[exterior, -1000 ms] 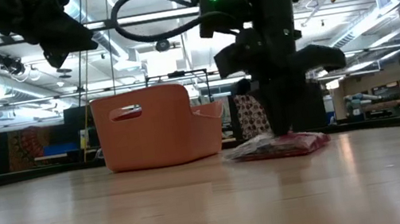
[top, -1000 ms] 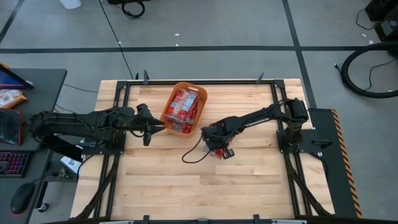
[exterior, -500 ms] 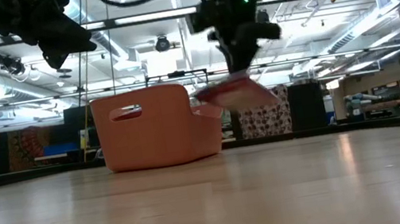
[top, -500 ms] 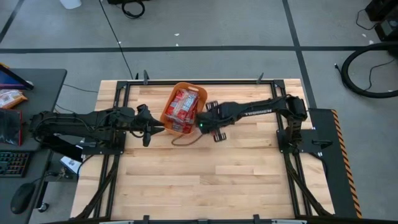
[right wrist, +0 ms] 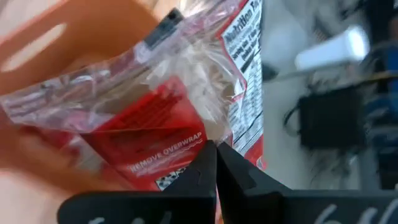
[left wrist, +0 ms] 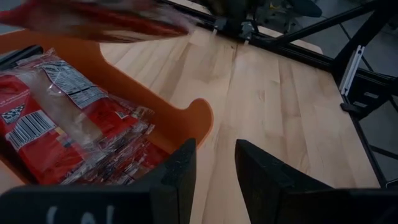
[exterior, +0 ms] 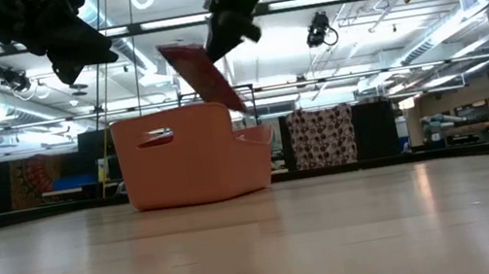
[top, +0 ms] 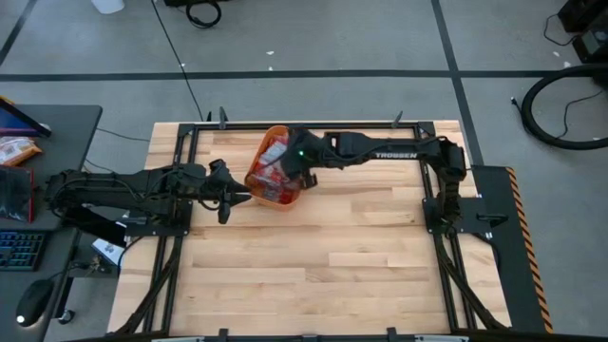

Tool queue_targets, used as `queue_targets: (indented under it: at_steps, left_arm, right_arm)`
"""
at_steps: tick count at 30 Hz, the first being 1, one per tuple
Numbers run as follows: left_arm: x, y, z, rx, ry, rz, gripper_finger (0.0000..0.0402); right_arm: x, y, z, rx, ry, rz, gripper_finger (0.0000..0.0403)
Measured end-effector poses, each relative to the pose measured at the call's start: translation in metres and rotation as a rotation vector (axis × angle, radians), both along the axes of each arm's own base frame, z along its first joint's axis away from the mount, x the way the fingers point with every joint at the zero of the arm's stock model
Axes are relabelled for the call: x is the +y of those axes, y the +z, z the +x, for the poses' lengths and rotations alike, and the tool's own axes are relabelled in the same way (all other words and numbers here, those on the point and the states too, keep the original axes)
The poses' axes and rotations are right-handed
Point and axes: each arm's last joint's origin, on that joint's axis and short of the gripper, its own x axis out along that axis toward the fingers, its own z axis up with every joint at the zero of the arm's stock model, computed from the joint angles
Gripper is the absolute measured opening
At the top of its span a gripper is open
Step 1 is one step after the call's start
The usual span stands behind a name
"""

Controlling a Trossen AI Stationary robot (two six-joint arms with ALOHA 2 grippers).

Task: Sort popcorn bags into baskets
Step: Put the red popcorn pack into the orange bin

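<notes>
An orange basket [top: 258,182] stands on the table's far middle [exterior: 190,155], with several red popcorn bags [left wrist: 62,124] lying flat inside it. My right gripper [top: 300,163] hangs over the basket, shut on one more red bag [exterior: 203,77]. That bag also shows as a blur in the left wrist view [left wrist: 93,15]. My left gripper [top: 233,196] waits open just off the basket's left side, with its fingers [left wrist: 177,177] above the basket's rim [left wrist: 189,118]. My right gripper [right wrist: 216,163] pinches the red bag [right wrist: 165,109] by one edge [right wrist: 208,140] between its two shut fingers. The bag is lifted clear. It hangs tilted below the fingers, above the basket's rim [exterior: 220,106], with its clear wrapper crinkled.
Bare wooden tabletop [top: 323,266] stretches near and right of the basket. A black frame rail [top: 313,124] borders the far edge close behind the basket. Both arm bases stand at the table's left and right sides.
My right gripper has picked the bag up off the table to the right of the basket. It rose and swung left and far until it hung over the basket. The bag went from lying flat on the wood to hanging tilted in the air. My left arm kept still.
</notes>
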Motion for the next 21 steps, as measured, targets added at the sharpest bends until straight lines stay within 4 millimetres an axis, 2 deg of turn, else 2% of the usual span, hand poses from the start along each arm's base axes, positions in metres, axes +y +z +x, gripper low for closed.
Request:
queue_targets:
  at_steps: [7, 12, 16, 21]
  left_arm:
    - [0.0, 0.0, 0.0, -0.007, 0.004, -0.031, 0.0116]
    - [-0.004, 0.008, 0.001, -0.084, -0.102, -0.03, 0.0116]
    - [-0.011, 0.011, -0.003, -0.197, -0.175, 0.003, 0.0116]
    - [-0.014, -0.006, -0.014, -0.226, -0.125, 0.014, 0.0116]
  right_arm:
    - [-0.035, -0.024, 0.003, -0.083, 0.13, -0.05, 0.0005]
    - [-0.058, -0.046, -0.002, -0.122, 0.149, -0.044, 0.0008]
    - [-0.068, -0.058, -0.005, -0.18, 0.152, -0.074, 0.001]
    - [-0.07, -0.063, -0.007, -0.212, 0.213, -0.028, 0.0016]
